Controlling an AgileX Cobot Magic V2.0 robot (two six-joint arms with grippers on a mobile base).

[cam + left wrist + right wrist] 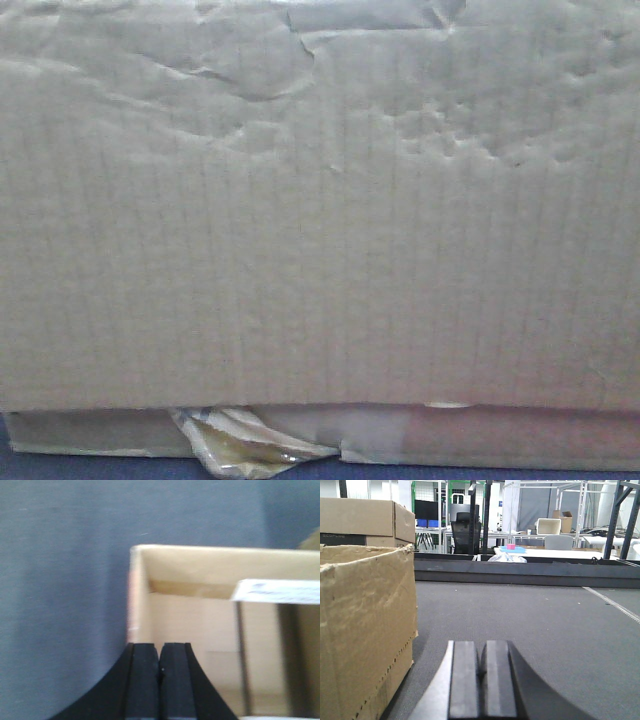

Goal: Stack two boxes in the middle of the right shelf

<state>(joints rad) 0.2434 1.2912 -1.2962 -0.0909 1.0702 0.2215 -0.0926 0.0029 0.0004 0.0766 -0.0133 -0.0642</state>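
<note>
**A:** Since your fingers sit nearest the lenses, how do they stand?

**B:** My left fingers [155,652] are pressed together, nothing between them, over the corner of an open carton [200,625] bearing a white label [277,591]. My right fingers [476,650] are pressed together too, low over the grey floor [545,625], with a creased brown box [365,630] just to their left.

**A:** And the two boxes?

**B:** Ahead, the large box [320,230] fills my front view. Its lower edge meets the flatter box [500,435], whose torn tape [240,445] peels off.
</note>
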